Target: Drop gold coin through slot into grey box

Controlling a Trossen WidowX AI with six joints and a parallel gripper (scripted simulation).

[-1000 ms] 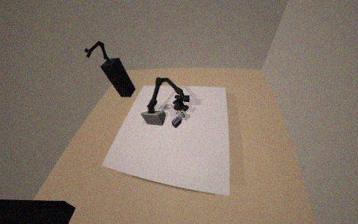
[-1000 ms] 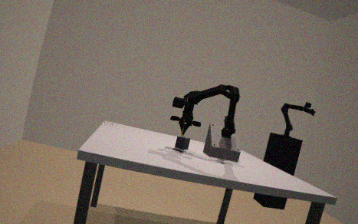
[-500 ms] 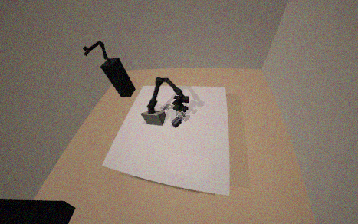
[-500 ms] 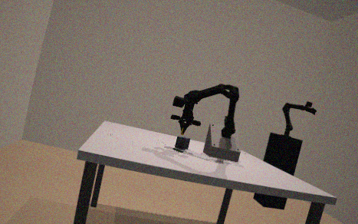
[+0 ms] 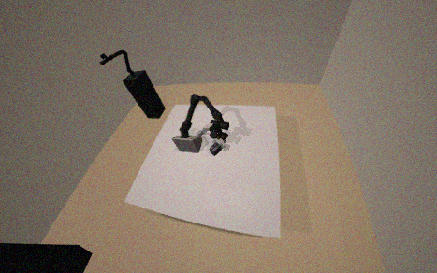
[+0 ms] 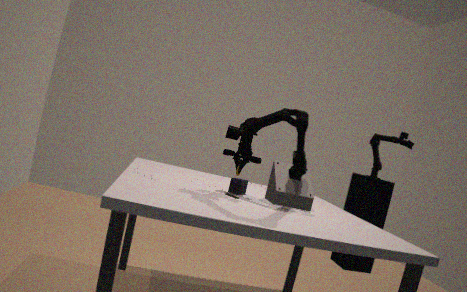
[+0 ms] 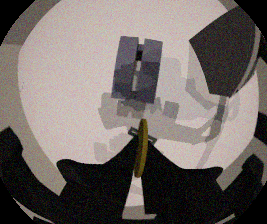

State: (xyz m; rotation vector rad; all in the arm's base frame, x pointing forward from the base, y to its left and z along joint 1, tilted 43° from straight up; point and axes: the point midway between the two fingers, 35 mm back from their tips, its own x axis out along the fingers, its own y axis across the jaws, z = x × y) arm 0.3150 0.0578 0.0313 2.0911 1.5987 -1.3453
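Observation:
My gripper [image 6: 239, 169] [image 7: 138, 139] is shut on the gold coin [image 6: 238, 173] [image 7: 142, 143], held on edge above the table. The coin sticks out past the fingertips. The grey box [image 5: 215, 149] [image 6: 238, 186] [image 7: 122, 70] stands ahead of the coin in the wrist view. Its slot [image 7: 137, 77] runs along the lid, roughly in line with the coin there. The exterior view shows the coin just above the box's top edge; the gap in depth is hard to tell. The empty holder [image 7: 133, 131] lies on the table, partly hidden behind the coin and fingers.
A grey wedge-shaped block [image 5: 187, 144] [image 6: 294, 200] [image 7: 223, 57] stands at the arm's base, to the right of the box in the wrist view. A black pedestal [image 5: 145, 93] [image 6: 369, 200] with another small arm stands beyond the white table [image 5: 210, 196] [image 6: 344, 232].

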